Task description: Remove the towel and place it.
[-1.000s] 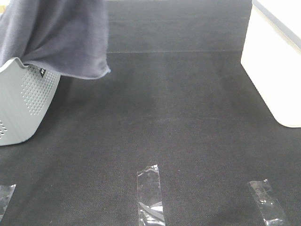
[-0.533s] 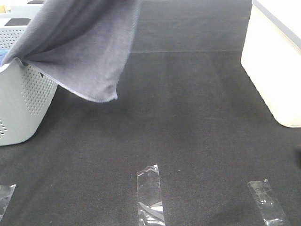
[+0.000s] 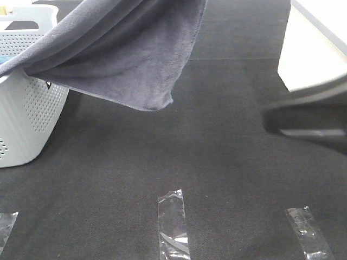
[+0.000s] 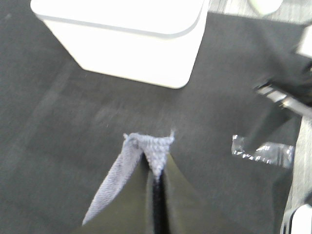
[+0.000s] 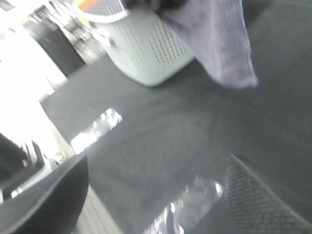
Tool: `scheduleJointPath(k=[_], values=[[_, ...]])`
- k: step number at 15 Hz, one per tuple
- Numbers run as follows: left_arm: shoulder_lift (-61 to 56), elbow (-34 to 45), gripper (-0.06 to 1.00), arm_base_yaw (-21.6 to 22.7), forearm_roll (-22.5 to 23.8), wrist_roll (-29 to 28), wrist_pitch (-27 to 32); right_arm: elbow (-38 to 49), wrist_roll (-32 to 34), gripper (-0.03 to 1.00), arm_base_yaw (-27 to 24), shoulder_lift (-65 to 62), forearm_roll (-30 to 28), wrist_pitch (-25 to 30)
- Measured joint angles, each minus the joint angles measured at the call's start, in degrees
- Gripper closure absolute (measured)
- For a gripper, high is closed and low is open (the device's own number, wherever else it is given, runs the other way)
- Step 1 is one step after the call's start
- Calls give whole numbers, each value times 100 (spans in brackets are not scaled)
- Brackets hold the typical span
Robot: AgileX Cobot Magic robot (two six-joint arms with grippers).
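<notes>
Left jaws pinch towel (image 3: 130, 59) corner, cloth slanting down to basket (image 3: 27, 119) — right jaws wide, empty, well apart from its hanging end.

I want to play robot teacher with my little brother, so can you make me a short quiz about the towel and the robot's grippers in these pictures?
1. True or false: the towel lies flat on the black mat.
2. Which gripper pinches the towel? A) left gripper B) right gripper C) both
3. Fill in: the high view shows ___ strips of clear tape on the mat.

Key
1. False: it hangs in the air, with one end draped over the white basket.
2. A: its jaws are shut on a corner of the towel. The right gripper's jaws stand wide apart with nothing between them.
3. Three.
</notes>
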Motion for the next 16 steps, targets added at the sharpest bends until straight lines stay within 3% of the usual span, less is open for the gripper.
scheduleJointPath(k=[3, 5, 7, 8, 16], values=[[0, 0, 94, 0, -252, 0, -206, 0, -1215, 24, 206, 773, 1054, -63], [0, 0, 94, 0, -384, 0, -344, 0, -2194, 24, 882, 1266, 1896, -258], [0, 0, 94, 0, -510, 0, -384, -86, -2893, 24, 1421, 1725, 2091, -802], [0, 0, 94, 0, -722, 0, -447, -212, -3025, 24, 1564, 2212, 2131, -1186], [-74, 0, 94, 0, -1106, 0, -464, -1037, -3094, 24, 1576, 3627, 2189, -1495]])
